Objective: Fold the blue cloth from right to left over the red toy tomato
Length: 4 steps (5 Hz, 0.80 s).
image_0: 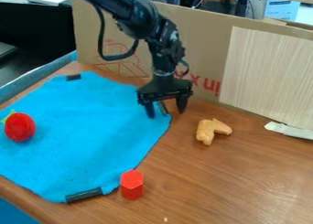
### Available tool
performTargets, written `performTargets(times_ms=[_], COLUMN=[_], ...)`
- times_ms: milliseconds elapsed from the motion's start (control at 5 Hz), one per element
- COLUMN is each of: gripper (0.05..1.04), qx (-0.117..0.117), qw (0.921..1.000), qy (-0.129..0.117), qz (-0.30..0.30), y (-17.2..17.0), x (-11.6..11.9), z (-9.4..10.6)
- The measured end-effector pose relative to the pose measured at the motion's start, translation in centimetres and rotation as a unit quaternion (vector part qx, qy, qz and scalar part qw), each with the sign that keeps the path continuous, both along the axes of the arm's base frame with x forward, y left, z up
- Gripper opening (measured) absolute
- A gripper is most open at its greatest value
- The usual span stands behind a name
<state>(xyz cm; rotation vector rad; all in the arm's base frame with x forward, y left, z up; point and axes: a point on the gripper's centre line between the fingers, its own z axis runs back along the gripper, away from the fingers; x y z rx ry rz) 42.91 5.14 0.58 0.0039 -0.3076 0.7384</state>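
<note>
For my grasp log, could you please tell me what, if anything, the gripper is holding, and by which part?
Nothing appears to be held: the gripper is open, with the dark strip at a corner of the blue cloth showing between its fingers.

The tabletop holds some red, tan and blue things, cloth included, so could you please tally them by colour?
Red: 2 (toy fruit with a green top, hexagonal block)
Tan: 1 (V-shaped piece)
Blue: 1 (cloth)
Total: 4
</note>
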Motion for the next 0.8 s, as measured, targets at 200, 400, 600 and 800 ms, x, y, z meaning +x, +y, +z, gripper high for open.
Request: performTargets(times_ms=[200,400,600,800], gripper=[0.952,0.676,0.381,0.180], qx=[0.001,-0.003,-0.018,-0.047], qw=[1.0000,0.9999,0.9996,0.9983], qy=[-0.001,-0.003,0.014,0.021], qz=[0.009,0.014,0.018,0.027], y=[0.2,0.1,-0.1,0.2], x=[0.7,1.1,0.5,-0.2], z=[-0.2,-0.1,-0.3,0.2])
